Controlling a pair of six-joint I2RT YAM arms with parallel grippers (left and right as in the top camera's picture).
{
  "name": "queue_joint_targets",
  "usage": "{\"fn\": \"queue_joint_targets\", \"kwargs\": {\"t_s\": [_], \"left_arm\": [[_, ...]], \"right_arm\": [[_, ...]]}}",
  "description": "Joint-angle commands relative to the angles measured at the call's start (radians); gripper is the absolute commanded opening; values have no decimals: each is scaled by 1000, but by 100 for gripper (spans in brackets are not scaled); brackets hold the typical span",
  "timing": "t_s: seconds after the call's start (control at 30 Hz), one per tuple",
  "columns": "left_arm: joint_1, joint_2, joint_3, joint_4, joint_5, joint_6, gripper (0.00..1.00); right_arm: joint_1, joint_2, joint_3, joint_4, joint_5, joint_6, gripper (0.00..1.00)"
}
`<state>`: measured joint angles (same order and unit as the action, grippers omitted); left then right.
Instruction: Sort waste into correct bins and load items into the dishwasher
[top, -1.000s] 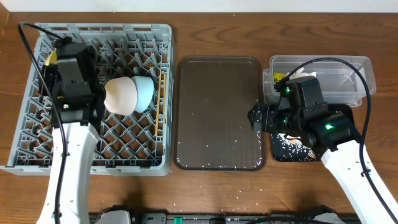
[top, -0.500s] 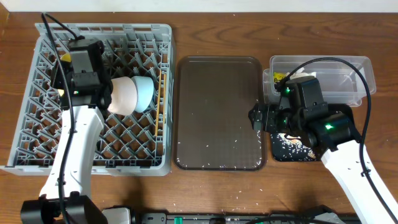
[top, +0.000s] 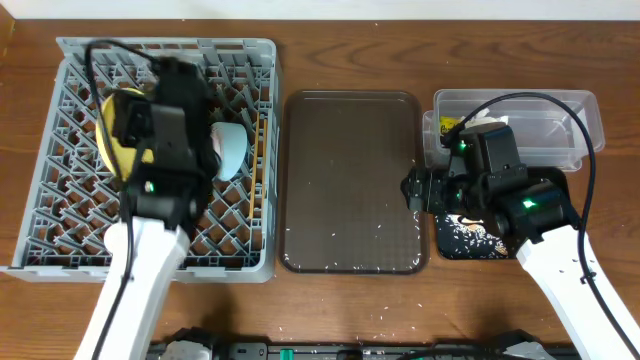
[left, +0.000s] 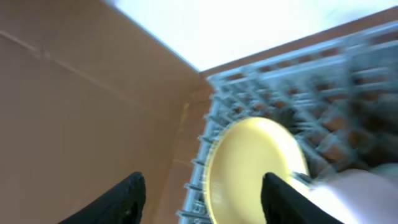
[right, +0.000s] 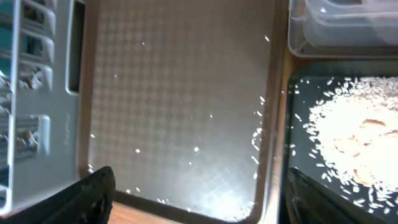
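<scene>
The round yellow plate (top: 118, 135) stands on edge in the back left of the grey dishwasher rack (top: 60, 215). In the left wrist view the plate (left: 252, 162) sits just ahead of my left gripper (left: 205, 202), which is open with its fingers off the plate. The light blue bowl (top: 233, 150) shows beside my left arm, and a pinkish-white bowl (left: 364, 193) edges into the wrist view. Chopsticks (top: 262, 150) lie along the rack's right side. My right gripper (right: 199, 199) hangs open and empty over the brown serving tray (right: 186, 93), next to the black tray (right: 298, 124) holding rice scraps (right: 348, 134).
The clear tub (top: 540, 125) stands at the back right, behind the black tray (top: 455, 240). Loose rice grains dot the brown serving tray (top: 350, 180) and the table's front edge. The rack wall (right: 31, 93) borders the serving tray on its left.
My left gripper opened and let go of the yellow plate, which now stands in the rack. The left arm swung right over the bowls. The right arm stayed put.
</scene>
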<state>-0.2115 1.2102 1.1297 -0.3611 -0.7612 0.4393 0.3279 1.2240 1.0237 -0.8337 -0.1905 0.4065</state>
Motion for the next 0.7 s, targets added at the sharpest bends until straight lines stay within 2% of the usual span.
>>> {"fn": "queue_joint_targets", "kwargs": {"t_s": [0.0, 0.1, 0.13, 0.2, 0.23, 0.27, 0.43, 0.67], "left_arm": [[-118, -105, 2, -134, 34, -260, 63], [-208, -185, 2, -294, 222, -432, 64], [-244, -222, 2, -360, 354, -528, 66], [-267, -251, 2, -410, 470, -601, 67], [-275, -262, 2, -433, 521, -632, 72], [-282, -275, 2, -469, 595, -673, 82], [-283, -273, 2, -499, 627, -681, 86], [-283, -247, 2, -499, 627, -681, 87]], "right_arm": [[6, -45, 4, -26, -9, -56, 84], [6, -129, 4, -39, -10, -64, 85], [6, -204, 4, -26, -29, -86, 87], [6, -256, 4, -6, -35, -91, 91], [6, -283, 4, 6, -35, -90, 94], [6, -331, 4, 30, -35, -90, 99], [6, -401, 4, 55, -40, -86, 99], [6, -407, 4, -32, -49, -86, 99]]}}
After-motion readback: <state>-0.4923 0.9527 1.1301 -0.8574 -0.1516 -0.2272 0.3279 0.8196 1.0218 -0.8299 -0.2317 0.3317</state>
